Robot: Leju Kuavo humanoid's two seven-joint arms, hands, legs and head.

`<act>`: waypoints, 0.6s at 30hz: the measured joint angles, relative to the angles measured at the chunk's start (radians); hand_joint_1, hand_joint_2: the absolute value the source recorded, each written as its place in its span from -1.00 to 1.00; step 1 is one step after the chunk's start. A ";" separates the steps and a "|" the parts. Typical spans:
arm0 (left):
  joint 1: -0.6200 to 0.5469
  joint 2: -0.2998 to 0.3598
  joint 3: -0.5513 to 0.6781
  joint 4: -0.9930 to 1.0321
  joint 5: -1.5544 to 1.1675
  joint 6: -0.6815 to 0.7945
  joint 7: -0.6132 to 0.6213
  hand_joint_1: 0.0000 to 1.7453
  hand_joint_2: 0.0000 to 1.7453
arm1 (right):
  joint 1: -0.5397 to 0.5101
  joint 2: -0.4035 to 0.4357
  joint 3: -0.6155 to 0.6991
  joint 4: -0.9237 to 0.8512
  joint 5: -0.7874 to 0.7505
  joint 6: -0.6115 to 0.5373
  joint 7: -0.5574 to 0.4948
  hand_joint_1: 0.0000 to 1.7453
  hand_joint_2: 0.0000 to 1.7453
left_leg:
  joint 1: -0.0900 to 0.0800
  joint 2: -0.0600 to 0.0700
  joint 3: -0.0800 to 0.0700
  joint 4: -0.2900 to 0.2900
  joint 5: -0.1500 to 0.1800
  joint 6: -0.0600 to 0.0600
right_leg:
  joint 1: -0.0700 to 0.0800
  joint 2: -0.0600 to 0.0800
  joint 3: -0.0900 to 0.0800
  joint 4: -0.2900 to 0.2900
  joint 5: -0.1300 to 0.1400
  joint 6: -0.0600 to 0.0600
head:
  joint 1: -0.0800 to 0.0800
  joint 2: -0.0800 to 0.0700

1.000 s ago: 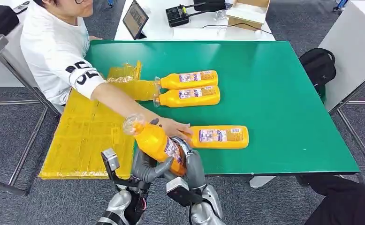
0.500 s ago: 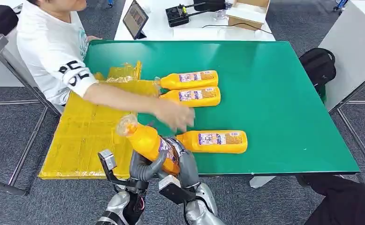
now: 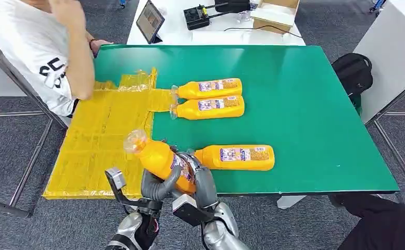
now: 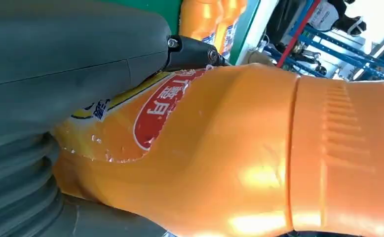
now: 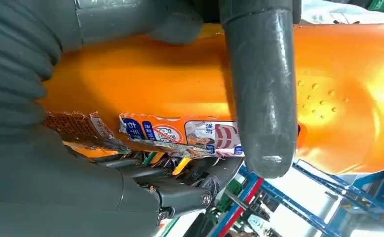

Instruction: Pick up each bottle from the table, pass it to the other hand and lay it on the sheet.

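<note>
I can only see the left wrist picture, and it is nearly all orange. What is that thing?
Observer: A bottle, tilted, cap end up, held at the near edge of a green table.
Operator: Held by one hand?
Observer: By both: the left hand and the right hand grip it together.
Operator: Are there other bottles?
Observer: Three more lie on the table, one right beside the hands.
Operator: Anyone around?
Observer: A person in white sits at the far left corner, by a yellow sheet.
</note>
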 measured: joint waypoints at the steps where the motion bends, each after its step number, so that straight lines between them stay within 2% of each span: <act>1: 0.000 0.000 0.001 0.000 0.001 -0.001 0.000 1.00 1.00 | -0.001 0.000 0.002 0.003 0.003 -0.001 0.000 -1.00 -1.00 | 0.000 0.000 0.000 0.000 0.000 0.000 | 0.000 0.000 0.000 0.000 0.000 0.000 | 0.000 0.000; 18: -0.018 0.000 0.001 -0.046 -0.074 0.062 -0.002 1.00 1.00 | -0.002 0.000 0.017 0.010 -0.002 -0.018 0.000 -1.00 -1.00 | 0.000 0.000 0.000 0.000 0.000 0.000 | 0.000 0.000 0.000 0.000 0.000 0.000 | 0.000 0.000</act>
